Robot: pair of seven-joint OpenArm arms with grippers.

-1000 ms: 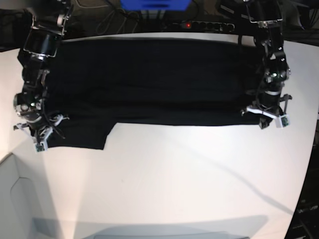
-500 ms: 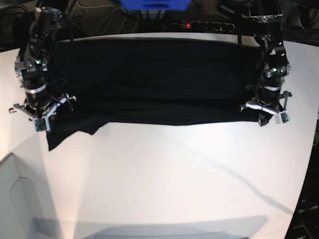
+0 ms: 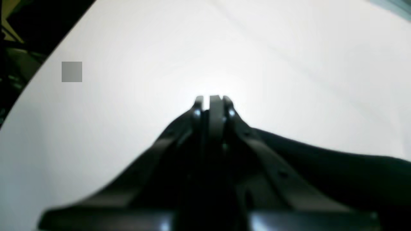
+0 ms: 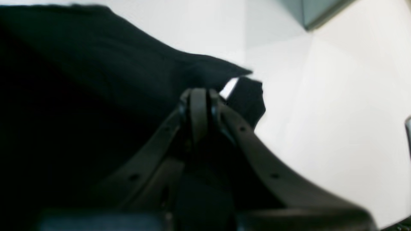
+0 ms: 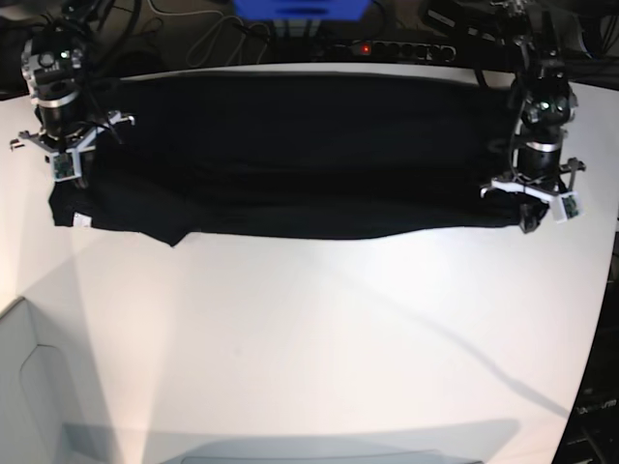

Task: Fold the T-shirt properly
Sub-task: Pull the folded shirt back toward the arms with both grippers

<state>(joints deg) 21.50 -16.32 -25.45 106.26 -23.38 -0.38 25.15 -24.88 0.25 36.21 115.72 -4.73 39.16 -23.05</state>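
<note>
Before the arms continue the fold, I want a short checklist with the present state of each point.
1. Left gripper closed: ok.
2. Right gripper closed: ok.
3. Fabric of the black T-shirt caught between each gripper's fingers: cannot tell, dark on dark.
4. Shirt fully on the white table: ok.
5. Near edge straight: not ok, a flap hangs lower on the base view's left.
6. Table in front of the shirt free: ok.

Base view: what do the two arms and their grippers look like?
Both arms are black and jointed, each with a silvery ring and a small green light partway down. The left gripper and right gripper have white cross-brackets at the wrist. Up close, the fingers are dark, slim and flat.
</note>
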